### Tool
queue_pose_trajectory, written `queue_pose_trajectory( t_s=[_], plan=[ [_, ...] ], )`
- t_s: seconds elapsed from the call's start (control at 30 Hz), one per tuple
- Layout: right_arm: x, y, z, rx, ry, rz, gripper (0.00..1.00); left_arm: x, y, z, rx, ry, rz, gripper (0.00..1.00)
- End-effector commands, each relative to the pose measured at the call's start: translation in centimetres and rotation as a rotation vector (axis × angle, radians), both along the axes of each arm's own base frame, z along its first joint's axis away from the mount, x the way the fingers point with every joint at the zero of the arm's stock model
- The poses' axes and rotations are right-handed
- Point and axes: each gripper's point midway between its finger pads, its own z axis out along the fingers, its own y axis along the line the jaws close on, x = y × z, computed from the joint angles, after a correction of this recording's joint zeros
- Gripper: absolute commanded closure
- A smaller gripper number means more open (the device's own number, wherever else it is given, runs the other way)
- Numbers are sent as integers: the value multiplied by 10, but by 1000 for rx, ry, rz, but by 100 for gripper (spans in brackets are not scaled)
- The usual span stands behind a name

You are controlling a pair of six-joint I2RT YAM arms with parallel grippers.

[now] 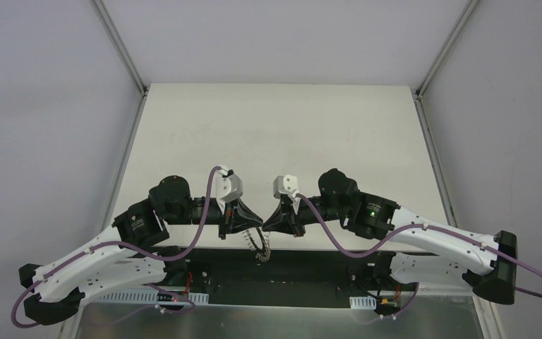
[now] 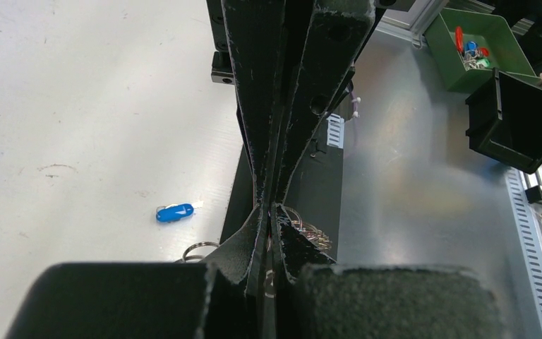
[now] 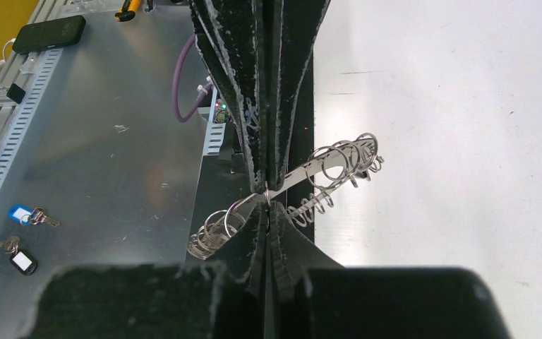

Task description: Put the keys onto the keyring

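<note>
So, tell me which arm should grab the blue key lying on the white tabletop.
Probably right. The blue key lies well below the right gripper, though the right gripper is shut on the keyring and is occupied.

Your left gripper point(image 1: 256, 224) and right gripper point(image 1: 269, 224) meet tip to tip over the near edge of the table point(image 1: 275, 120). The keyring point(image 3: 328, 164) lies crosswise between them, pinched in the right gripper's tips. The left seems to pinch it too, though that spot is crowded. One key point(image 2: 175, 212) lies on the table beside the joined tips, to their left in the left wrist view. Two more keys lie off the table on the metal deck point(image 3: 113, 127), the first point(image 3: 34, 215) near the second point(image 3: 20, 260).
</note>
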Motion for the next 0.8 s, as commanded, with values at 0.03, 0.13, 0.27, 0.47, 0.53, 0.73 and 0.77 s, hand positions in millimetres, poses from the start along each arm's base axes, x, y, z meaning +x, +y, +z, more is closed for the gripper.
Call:
queue_pose_trajectory(
  t_s=[0.03,0.13,0.27,0.47,0.53,0.73,0.77],
  plan=[
    [0,6,37,116,-51,12,100,-3,-3,23,-80,-51,-22,100],
    [1,3,43,126,-47,-7,100,-5,-1,25,-90,-50,-27,100],
    [-1,-2,54,142,-20,-25,100,-9,6,31,-118,-61,-26,84],
    [-3,-5,60,102,62,-53,100,-9,14,32,-137,-86,-1,62],
    [-4,-4,61,97,78,-48,100,-6,13,29,-129,-87,7,59],
    [-7,-3,66,85,119,-41,100,0,5,26,-108,-88,11,55],
    [-8,-3,67,82,125,-40,100,0,5,26,-110,-88,9,55]
  ],
)
